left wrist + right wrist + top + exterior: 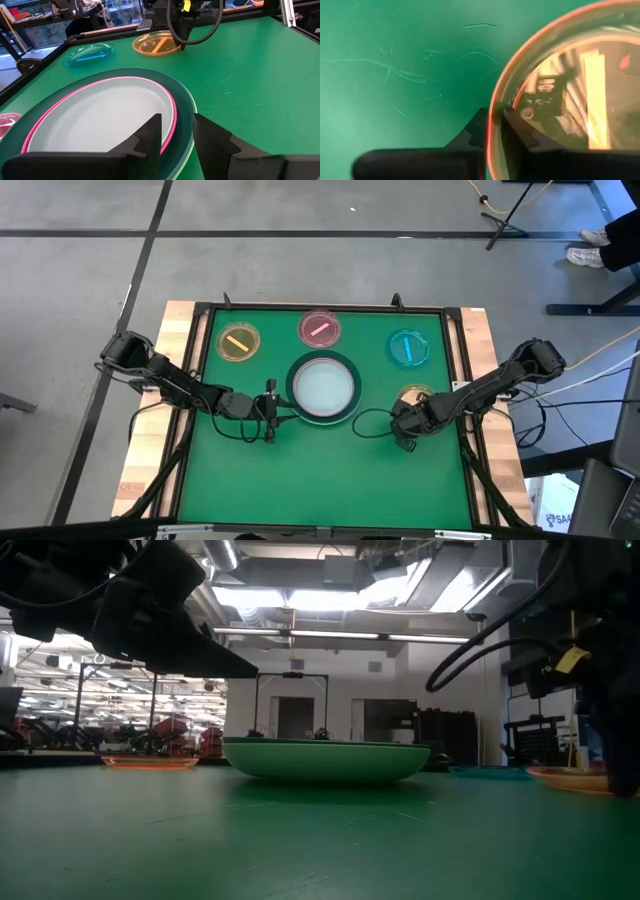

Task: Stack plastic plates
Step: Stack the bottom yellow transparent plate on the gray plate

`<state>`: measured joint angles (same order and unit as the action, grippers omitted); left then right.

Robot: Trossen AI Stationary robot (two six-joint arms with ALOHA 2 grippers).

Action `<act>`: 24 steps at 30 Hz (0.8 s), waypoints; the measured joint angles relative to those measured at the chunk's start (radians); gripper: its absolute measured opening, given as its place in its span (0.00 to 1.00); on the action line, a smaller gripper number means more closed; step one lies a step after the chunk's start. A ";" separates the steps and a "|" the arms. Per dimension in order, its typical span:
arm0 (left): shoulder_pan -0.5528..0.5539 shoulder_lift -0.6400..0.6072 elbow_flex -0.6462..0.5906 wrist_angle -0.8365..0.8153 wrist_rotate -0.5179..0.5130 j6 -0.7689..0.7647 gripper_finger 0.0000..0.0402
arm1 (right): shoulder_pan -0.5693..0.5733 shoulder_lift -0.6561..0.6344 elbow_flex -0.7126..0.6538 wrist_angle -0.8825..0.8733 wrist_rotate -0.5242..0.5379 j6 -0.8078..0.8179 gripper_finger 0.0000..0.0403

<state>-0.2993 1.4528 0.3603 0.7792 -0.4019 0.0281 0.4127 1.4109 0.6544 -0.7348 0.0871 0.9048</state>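
A stack of large plates lies mid-table, a pale blue-white plate on top with pink and dark green rims showing around it. Small yellow, pink and cyan plates lie flat along the far side. My left gripper is open at the stack's left rim, one finger over the plates and one outside. My right gripper is shut on the small amber plate at the right. My right gripper pinches the amber plate's rim between its two fingers, one finger inside the plate and one outside, on the side toward the table's near edge. The fingers come from above, pointing down. In the low view the plate sits low at the mat.
A black frame borders the green mat, with wooden table edges outside it. A cable loops in the air above the mat between the two grippers. Bare mat lies toward the near edge.
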 joint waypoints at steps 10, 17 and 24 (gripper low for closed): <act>0.000 0.000 0.000 -0.001 -0.001 0.000 0.26 | 0.000 0.000 0.000 0.000 0.052 -0.189 0.01; 0.000 0.000 0.000 -0.001 -0.001 0.001 0.26 | 0.000 0.002 0.056 -0.033 0.081 -0.256 0.00; 0.000 0.000 0.000 -0.001 -0.001 0.001 0.26 | 0.000 0.002 0.133 -0.052 0.104 -0.339 0.00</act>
<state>-0.2993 1.4528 0.3603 0.7780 -0.4026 0.0288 0.4122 1.4128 0.7871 -0.7869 0.1911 0.5658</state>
